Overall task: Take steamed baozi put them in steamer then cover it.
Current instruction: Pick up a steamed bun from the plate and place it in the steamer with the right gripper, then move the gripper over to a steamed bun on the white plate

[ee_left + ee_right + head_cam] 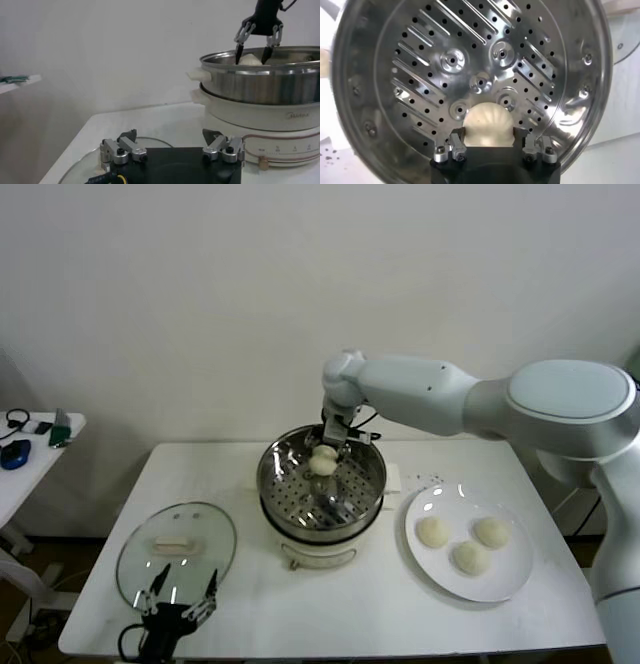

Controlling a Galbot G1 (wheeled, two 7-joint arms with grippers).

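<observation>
The steamer (pixel 272 484) stands mid-table on its white base, one baozi on its hole-dotted tray (pixel 445 60). My right gripper (pixel 325 456) hangs just inside the rim, opening to let go of the baozi (pixel 487 122), with fingers on both its sides. Three more baozi (pixel 433 531) (pixel 491 531) (pixel 470 557) lie on the white plate (pixel 505 589) to the right. The glass cover (pixel 176 554) with its cream handle lies flat at front left. My left gripper (pixel 180 602) waits open at the cover's near edge, holding nothing. In the left wrist view the right gripper (pixel 252 54) dips into the steamer (pixel 260 85).
A side table (pixel 30 444) with small dark items stands at the far left. The white wall runs close behind the main table. The steamer's control dial (pixel 261 161) faces the left gripper.
</observation>
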